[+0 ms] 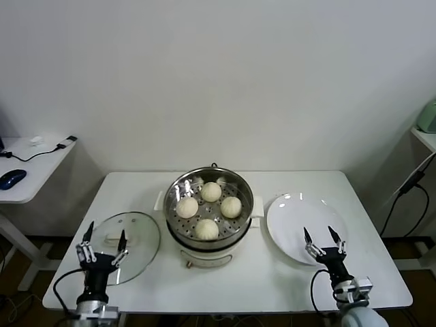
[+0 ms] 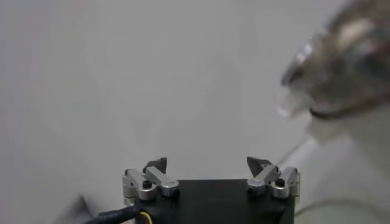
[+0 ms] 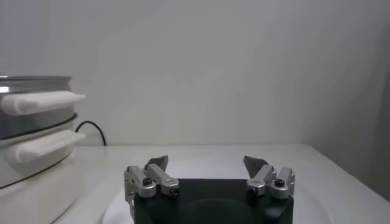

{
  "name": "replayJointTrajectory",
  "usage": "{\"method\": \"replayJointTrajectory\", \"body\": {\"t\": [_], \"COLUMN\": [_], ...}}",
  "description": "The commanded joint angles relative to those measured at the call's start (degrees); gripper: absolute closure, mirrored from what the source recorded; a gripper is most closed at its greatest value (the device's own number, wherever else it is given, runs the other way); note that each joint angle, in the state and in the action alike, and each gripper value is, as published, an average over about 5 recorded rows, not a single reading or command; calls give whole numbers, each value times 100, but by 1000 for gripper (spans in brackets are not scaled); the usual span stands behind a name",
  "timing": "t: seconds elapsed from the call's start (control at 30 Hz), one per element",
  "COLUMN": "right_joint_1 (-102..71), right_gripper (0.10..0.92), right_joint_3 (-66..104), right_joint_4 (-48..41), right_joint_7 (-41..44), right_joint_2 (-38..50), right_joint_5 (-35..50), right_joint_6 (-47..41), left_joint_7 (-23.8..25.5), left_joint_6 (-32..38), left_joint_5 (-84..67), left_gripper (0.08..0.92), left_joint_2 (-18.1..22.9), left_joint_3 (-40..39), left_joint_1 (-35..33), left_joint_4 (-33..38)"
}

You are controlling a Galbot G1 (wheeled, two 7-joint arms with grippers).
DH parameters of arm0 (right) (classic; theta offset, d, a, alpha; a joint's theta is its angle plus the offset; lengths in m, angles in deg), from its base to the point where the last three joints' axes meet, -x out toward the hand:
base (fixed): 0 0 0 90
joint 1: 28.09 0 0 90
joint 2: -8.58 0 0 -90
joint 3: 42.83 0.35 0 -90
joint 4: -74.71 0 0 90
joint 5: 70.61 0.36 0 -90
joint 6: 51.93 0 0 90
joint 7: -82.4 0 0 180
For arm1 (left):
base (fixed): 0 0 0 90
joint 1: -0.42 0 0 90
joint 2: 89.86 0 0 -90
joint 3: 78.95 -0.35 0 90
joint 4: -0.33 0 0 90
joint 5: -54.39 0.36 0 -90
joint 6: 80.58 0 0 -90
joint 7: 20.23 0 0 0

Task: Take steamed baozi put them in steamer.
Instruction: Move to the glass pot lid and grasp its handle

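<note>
The steamer (image 1: 238,185), a shiny steel pot on a cream base, stands at the table's middle. Several pale baozi lie on its perforated tray: one at the back (image 1: 211,191), one left (image 1: 187,207), one right (image 1: 231,206), one at the front (image 1: 207,229). My left gripper (image 1: 105,239) is open and empty at the front left, over the glass lid (image 1: 136,228). My right gripper (image 1: 323,238) is open and empty at the front right, over the white plate (image 1: 293,218). The steamer's side and handle show in the right wrist view (image 3: 36,140).
The white table (image 1: 259,272) ends close behind both grippers at its front edge. A side desk with a blue mouse (image 1: 12,178) stands at the left. A cable (image 1: 409,184) hangs at the right. A blurred steamer shows in the left wrist view (image 2: 341,61).
</note>
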Motion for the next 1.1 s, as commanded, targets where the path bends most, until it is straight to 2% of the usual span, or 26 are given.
{"method": "replayJointTrajectory", "body": {"t": [0.03,0.27,0.67,1.1], "right_joint_1": [-417,-302,-254,-256], "right_gripper": [203,203,203,203], "right_joint_3": [287,263,282,275], "right_joint_4": [184,106,81,43], "right_joint_7": [-153,-204,-268,-259], "right_joint_2": [-461,-502,-581,-620], "right_joint_5": [-411,-553,-633,-722], "right_joint_6": [-267,-309,-353,-356], "left_joint_7": [-734,-724,-676,-588], "left_joint_6": [133,-64,-415,-610], "left_joint_5": [3230,3233,3197,3287], "left_gripper": [177,177,177,177], "left_joint_2": [-433,-449,-353,-354], "left_joint_3": [126,90,-8,-130], "left_joint_1": [226,605,1273,1790], "left_joint_4": [-1719,-2304,-2472,-2985]}}
